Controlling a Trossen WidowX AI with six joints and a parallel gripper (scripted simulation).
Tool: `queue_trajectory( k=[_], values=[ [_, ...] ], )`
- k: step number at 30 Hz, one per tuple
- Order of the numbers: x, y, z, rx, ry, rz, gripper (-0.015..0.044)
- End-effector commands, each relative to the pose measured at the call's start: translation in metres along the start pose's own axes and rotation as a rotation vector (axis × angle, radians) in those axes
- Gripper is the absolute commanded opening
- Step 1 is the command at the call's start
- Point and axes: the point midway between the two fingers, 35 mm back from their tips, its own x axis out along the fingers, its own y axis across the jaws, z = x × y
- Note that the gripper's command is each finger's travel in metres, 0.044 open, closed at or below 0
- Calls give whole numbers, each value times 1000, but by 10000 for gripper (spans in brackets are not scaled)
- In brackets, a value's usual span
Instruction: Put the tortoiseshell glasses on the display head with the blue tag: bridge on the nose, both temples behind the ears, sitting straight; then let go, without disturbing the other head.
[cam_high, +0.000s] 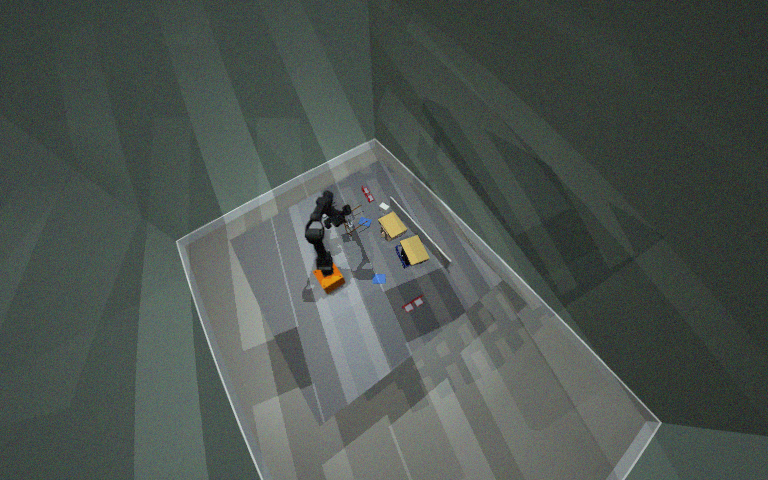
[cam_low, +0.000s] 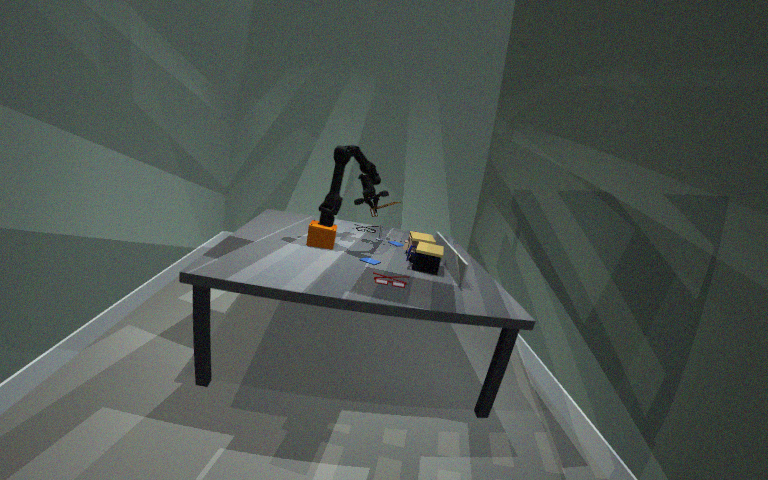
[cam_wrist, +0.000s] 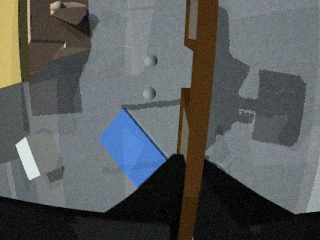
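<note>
Grey table (cam_low: 271, 271), green walls, tool (cam_low: 373, 210) pinching tortoiseshell glasses (cam_wrist: 200, 80) aloft

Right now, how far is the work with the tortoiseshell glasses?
Done: the gripper has the tortoiseshell glasses lifted off the table.
In hand: they hang in the air above a blue tag, short of the nearer head.
Left: seat them on that head, straight, and release.

The grey table (cam_low: 271, 271) carries an orange base (cam_low: 321, 234), two yellow-topped heads (cam_low: 429, 250) near its right edge, two blue tags (cam_low: 369, 260), red glasses (cam_low: 390, 279) towards the front edge, and possibly dark glasses (cam_low: 367, 228) farther back
</note>
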Motion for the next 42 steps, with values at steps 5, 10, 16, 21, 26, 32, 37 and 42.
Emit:
queue_trajectory(
  k=[5,10,16,21,26,32,37,42],
  values=[
    [21,7,24,-67,-25,-125,0],
    [31,10,38,-101,-22,-199,0],
    [42,13,54,-137,-1,-282,0],
    [49,15,67,-162,30,-346,0],
    [56,17,80,-184,71,-402,0],
    [62,18,95,-204,132,-455,0],
    [65,17,93,-204,152,-474,0],
    [70,14,92,-204,156,-482,0]
  ],
)
